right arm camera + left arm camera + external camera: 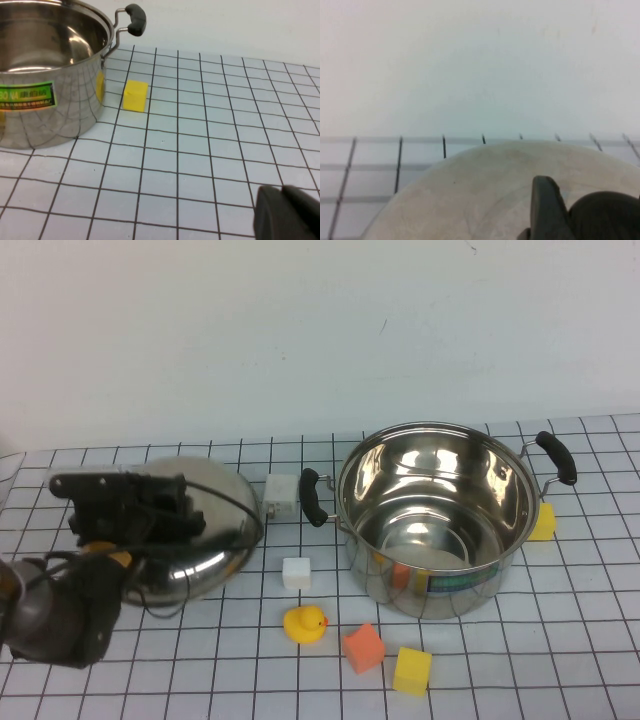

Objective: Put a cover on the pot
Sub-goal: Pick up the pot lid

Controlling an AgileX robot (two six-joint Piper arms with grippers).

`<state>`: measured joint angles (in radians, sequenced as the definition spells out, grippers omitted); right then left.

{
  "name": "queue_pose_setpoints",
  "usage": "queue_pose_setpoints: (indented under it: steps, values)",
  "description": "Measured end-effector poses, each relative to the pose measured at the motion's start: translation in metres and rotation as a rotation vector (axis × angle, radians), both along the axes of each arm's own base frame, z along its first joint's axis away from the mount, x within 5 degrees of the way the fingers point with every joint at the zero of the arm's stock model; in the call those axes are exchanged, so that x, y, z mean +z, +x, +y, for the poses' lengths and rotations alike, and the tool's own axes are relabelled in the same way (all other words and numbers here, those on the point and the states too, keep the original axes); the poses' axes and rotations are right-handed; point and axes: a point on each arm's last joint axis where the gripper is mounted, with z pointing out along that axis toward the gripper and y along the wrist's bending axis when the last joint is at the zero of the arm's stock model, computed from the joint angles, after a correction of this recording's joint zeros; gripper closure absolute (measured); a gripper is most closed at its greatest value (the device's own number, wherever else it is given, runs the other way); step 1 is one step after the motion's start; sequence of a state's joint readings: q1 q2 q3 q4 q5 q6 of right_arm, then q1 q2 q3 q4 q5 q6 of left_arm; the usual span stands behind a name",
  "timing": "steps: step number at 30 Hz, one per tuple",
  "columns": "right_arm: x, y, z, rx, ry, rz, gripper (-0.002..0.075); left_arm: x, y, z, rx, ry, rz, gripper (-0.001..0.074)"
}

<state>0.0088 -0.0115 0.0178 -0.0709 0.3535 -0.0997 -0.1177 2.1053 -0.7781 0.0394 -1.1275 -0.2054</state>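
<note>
The pot (436,520) stands open on the checked table, right of centre, with a black handle on each side. It also shows in the right wrist view (45,75) with its green label. The domed steel lid (205,545) is at the left, apart from the pot. My left gripper (185,510) is over the lid. In the left wrist view one finger (545,205) presses against the lid's black knob (607,215), and the other finger is hidden. My right gripper (282,202) is shut and empty, well above the table to the right of the pot.
A white box (282,494) lies between the lid and the pot's left handle. A white cube (296,572), a yellow duck (305,623), an orange cube (363,647) and a yellow cube (412,670) lie in front. Another yellow cube (135,95) sits by the pot's right side.
</note>
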Motion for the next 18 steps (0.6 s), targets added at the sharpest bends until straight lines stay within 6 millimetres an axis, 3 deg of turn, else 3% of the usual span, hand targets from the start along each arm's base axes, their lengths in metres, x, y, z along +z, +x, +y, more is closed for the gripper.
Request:
queue_pose_setpoints:
  steps: [6, 12, 18]
  values:
    - [0.000, 0.000, 0.000, 0.000, 0.000, 0.000, 0.0717, 0.045, -0.002, 0.004, 0.043, 0.026, -0.122, 0.0423]
    - [0.000, 0.000, 0.000, 0.000, 0.000, 0.000, 0.0717, 0.106, -0.009, 0.002, 0.011, -0.016, -0.242, 0.0423]
    - [0.000, 0.000, 0.000, 0.000, 0.000, 0.000, 0.0717, 0.169, -0.013, -0.027, -0.123, -0.050, -0.217, 0.0423]
